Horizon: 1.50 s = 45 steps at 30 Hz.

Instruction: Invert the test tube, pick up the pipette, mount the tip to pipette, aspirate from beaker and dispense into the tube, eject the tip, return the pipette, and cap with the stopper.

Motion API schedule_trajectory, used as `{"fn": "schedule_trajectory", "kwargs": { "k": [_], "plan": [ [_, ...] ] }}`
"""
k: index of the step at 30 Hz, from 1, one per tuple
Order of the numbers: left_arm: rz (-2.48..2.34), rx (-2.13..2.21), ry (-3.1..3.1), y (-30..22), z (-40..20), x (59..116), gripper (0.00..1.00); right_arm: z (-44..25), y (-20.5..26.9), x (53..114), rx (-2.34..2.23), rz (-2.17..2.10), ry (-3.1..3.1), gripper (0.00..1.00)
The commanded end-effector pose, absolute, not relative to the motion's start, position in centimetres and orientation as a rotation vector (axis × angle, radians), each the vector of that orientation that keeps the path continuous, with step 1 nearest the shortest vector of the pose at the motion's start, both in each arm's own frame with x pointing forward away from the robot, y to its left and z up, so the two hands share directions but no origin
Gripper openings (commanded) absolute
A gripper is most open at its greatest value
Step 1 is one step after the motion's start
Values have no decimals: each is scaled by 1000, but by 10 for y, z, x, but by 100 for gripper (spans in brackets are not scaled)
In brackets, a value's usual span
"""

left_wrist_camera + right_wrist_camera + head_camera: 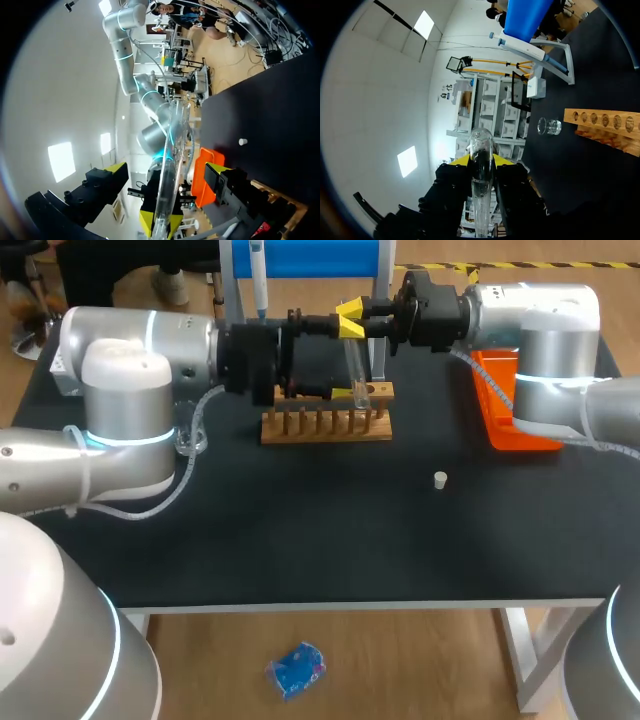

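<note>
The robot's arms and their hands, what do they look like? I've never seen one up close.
The left arm and right arm are fat, rounded silver-white tubes with a thin glowing pale-blue ring at the joints. A clear ribbed hose loops along each. The left gripper and right gripper are black and blocky, each with two fingers ending in bright yellow tips.

Three cameras on one black table [300, 540].
Head view looks down from above and behind; the two wrist views face each other at close range, sharing the test tube [357, 375].

A black table top [300, 540] on white metal legs [525, 665].
</note>
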<state>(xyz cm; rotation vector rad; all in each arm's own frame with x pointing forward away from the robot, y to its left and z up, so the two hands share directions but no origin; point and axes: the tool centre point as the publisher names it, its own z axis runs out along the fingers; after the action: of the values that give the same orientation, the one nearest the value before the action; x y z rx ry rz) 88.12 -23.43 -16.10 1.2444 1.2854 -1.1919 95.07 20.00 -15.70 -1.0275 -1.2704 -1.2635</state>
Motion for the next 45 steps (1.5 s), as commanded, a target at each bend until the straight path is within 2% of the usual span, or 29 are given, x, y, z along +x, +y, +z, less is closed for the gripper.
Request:
{"fn": "schedule_trajectory", "kwargs": {
  "k": [1,3,5,7,8,9,11,12,13,14,16,18,19,20,23,25,27,28,29,35,36,37,45],
  "plan": [
    [-1182,1239,1288,-236,-160,876,100,-156,200,950,-1029,-1263,-1272,0],
    [-1183,1239,1285,-238,-160,876,99,-156,200,950,-1029,-1263,-1272,0],
    [-1182,1241,1282,-239,-159,876,93,-156,200,950,-1029,-1263,-1272,0],
    [-1181,1243,1280,-240,-158,876,67,-156,200,950,-1029,-1263,-1272,0],
    [-1178,1249,1276,-241,-158,875,62,-156,200,950,-1029,-1263,-1272,0],
    [-1179,1250,1275,-242,-158,875,48,-156,200,950,-1029,-1263,-1272,0],
    [-1177,1252,1276,-242,-158,874,45,-156,200,950,-1029,-1263,-1272,0],
    [-1178,1254,1275,-242,-158,874,38,-156,200,950,-1029,-1263,-1272,0],
    [-1178,1255,1275,-242,-158,873,22,-156,200,950,-1029,-1263,-1272,0],
    [-1177,1256,1276,-242,-158,873,17,-156,200,950,-1029,-1263,-1272,0],
    [-1175,1259,1278,-242,-158,873,20,-156,200,950,-1029,-1263,-1272,0],
    [-1173,1260,1278,-242,-158,872,27,-156,200,950,-1029,-1263,-1272,0],
    [-1173,1262,1278,-242,-158,871,21,-156,200,950,-1029,-1263,-1272,0],
    [-1173,1262,1278,-242,-158,871,21,-156,200,950,-1029,-1263,-1272,0],
    [-1172,1264,1276,-242,-158,869,22,-156,200,950,-1029,-1263,-1272,0],
    [-1171,1263,1276,-242,-157,869,28,-156,200,950,-1029,-1263,-1272,0],
    [-1170,1263,1275,-241,-157,869,22,-156,200,950,-1029,-1263,-1272,0],
    [-1170,1263,1274,-241,-157,869,15,-156,200,950,-1029,-1263,-1272,0],
    [-1170,1264,1273,-241,-157,869,0,-156,200,950,-1029,-1263,-1272,0],
    [-1175,1265,1264,-241,-157,869,0,-156,200,950,-1029,-1263,-1272,0],
    [-1175,1266,1264,-241,-157,869,0,-156,200,950,-1029,-1263,-1272,5],
    [-1176,1266,1263,-241,-157,869,0,-156,200,950,-1029,-1263,-1272,100],
    [-1177,1267,1269,-238,-158,870,0,-156,200,950,-1029,-1263,-1272,100]
  ]
}}
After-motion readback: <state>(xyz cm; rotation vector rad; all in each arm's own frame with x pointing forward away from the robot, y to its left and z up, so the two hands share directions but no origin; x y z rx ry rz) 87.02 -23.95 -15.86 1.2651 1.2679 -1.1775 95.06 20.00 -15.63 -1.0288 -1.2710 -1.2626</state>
